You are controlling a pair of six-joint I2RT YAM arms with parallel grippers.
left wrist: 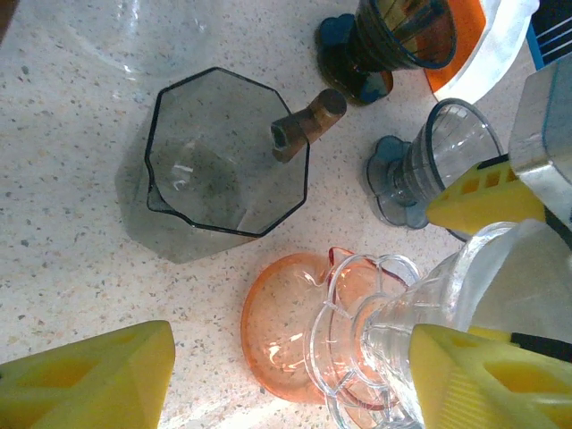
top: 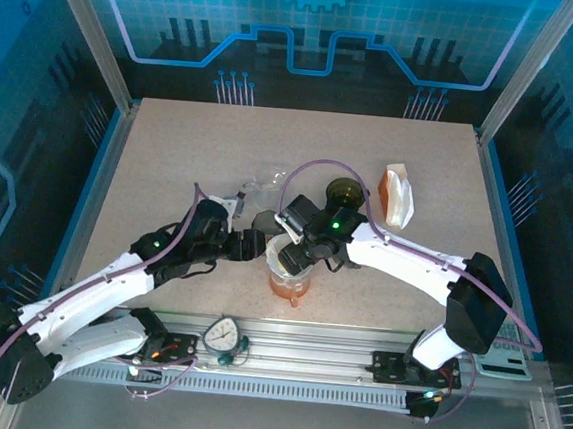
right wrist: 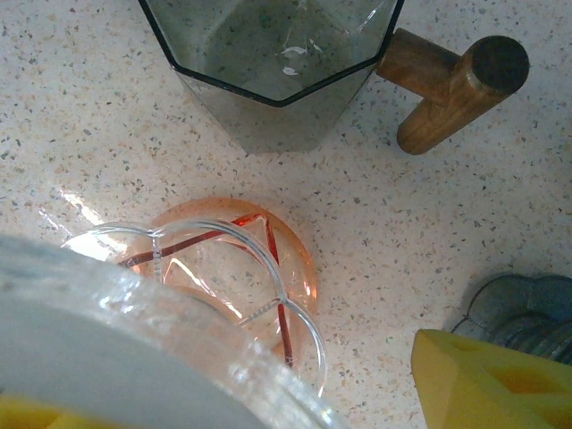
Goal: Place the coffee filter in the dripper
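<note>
White paper filter (left wrist: 532,268) is sitting inside a clear dripper (left wrist: 384,335), lining the cone up to its rim. The clear dripper is standing over an orange pitcher (left wrist: 277,331), with its scalloped foot above the orange rim. Whether it is resting there or hanging just above cannot be told.

The right gripper (top: 298,256) is reaching in from the right with its jaws spread about the clear dripper's rim. In the right wrist view one yellow finger (right wrist: 483,375) is standing apart from the rim, with bare table showing in the gap. The other finger is inside the filter's mouth. Nothing is being clamped.

The left gripper (left wrist: 290,362) is approaching from the left with its jaws spread wide and is holding nothing. One of its fingers is lying just beside the clear dripper's wall. The other is well apart, with open table between.

Beyond the orange pitcher a grey pitcher (left wrist: 223,152) is standing near, its wooden handle (left wrist: 308,125) pointing toward a smoky dripper (left wrist: 438,152) with a blue-grey foot. A dark dripper (top: 346,192) is standing farther back, and a bag (top: 399,192) is lying just beside it on the right.

All items are crowding the middle of the table (top: 171,154). Room between the grey pitcher, the smoky dripper and the orange pitcher is tight. Wide bare surface is running along the left edge, the far edge and the near right corner.
</note>
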